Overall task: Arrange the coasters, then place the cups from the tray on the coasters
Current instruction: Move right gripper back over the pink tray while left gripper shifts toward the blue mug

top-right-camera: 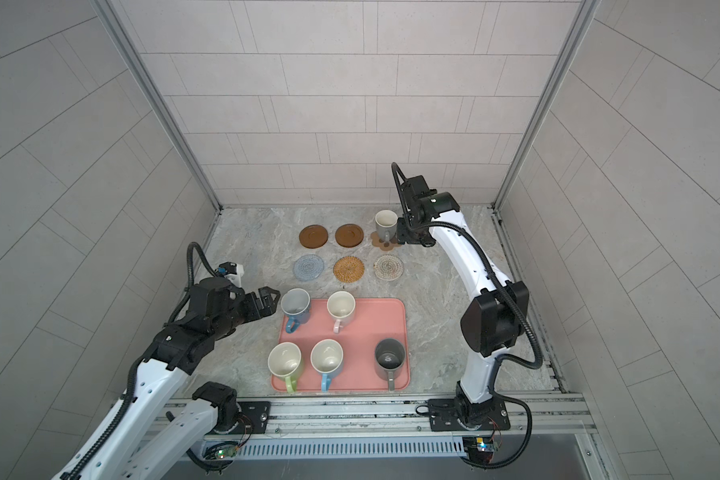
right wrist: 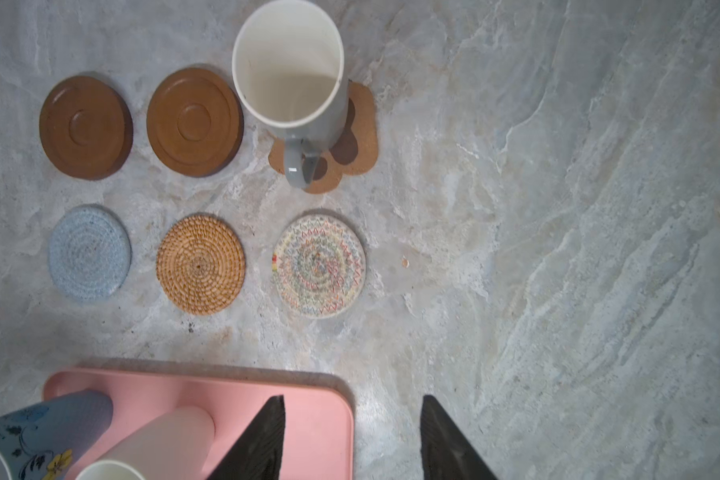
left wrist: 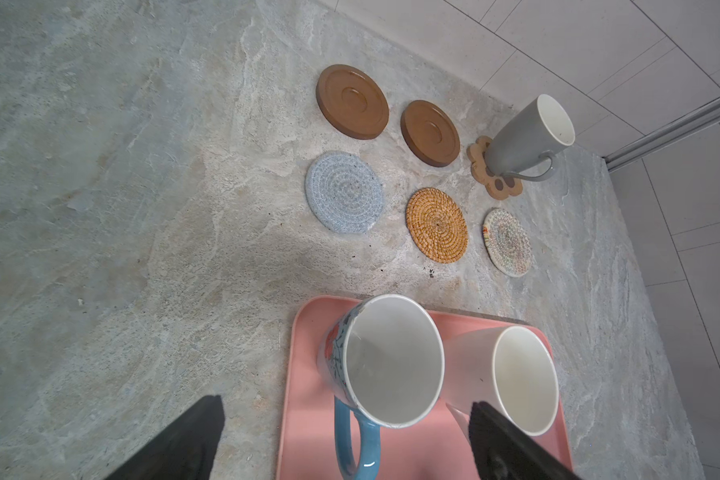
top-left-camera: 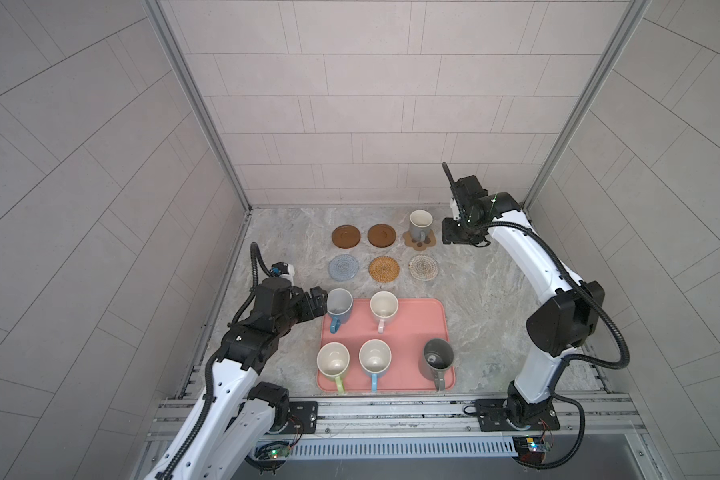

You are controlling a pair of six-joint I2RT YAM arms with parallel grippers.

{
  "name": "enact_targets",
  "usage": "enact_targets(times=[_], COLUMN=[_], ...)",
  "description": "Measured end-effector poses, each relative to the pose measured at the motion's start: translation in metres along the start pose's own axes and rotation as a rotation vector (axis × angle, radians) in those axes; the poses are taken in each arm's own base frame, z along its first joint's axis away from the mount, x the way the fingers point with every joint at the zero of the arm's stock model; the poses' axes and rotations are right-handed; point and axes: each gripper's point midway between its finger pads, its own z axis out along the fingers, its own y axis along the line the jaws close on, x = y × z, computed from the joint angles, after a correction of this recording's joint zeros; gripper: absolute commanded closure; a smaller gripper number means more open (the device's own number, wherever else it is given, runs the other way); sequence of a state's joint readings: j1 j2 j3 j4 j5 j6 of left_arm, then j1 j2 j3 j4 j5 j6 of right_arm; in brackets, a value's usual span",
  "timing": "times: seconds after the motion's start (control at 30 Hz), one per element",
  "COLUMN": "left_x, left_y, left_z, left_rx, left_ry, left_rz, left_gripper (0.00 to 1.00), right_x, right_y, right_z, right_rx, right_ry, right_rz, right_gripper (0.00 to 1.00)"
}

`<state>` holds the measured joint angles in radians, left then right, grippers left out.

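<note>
**Mug lands on its mat:** the grey mug (top-left-camera: 420,224) stands upright on the paw-shaped coaster (right wrist: 364,120) at the right end of the back row, near the far edge of the bench (top-left-camera: 495,291). Its handle points toward the near edge. The right gripper (right wrist: 354,397) hangs just to the mug's right, jaws apart and holding nothing.

Two wooden discs (top-left-camera: 347,237) (top-left-camera: 382,236) fill out that row. In front lie the grey-blue crochet coaster (top-left-camera: 344,267), rattan coaster (top-left-camera: 384,268) and beige woven coaster (top-left-camera: 423,267), all uncovered.

On the tray (top-left-camera: 416,324) by the near edge, five mugs stand upright with handles toward that edge. The blue mug (top-left-camera: 339,305) and pale pink mug (top-left-camera: 384,307) are behind. The yellow-green mug (top-left-camera: 332,360), light blue mug (top-left-camera: 375,357) and dark grey mug (top-left-camera: 436,357) are in front.

The left gripper (top-left-camera: 319,302), jaws wide, sits just beside the blue mug at the tray's far left corner.
</note>
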<state>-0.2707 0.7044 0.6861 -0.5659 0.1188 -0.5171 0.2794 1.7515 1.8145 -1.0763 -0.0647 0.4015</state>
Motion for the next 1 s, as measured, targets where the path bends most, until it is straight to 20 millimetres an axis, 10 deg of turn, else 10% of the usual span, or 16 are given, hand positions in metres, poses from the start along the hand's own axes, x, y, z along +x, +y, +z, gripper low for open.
enact_targets(times=[0.37,1.0], left_x=[0.0,0.019], left_y=[-0.003,-0.013], left_z=[0.001,-0.001], left_rx=[0.001,0.027], left_ry=[0.036,0.139], left_rz=[0.018,0.078], left_gripper=[0.02,0.08], right_x=[0.078,0.14], right_y=[-0.025,-0.037], right_z=[-0.018,-0.038], right_rx=[-0.009,-0.045], right_ry=[0.011,-0.022], right_rz=[0.069,0.176], right_gripper=[0.45,0.45])
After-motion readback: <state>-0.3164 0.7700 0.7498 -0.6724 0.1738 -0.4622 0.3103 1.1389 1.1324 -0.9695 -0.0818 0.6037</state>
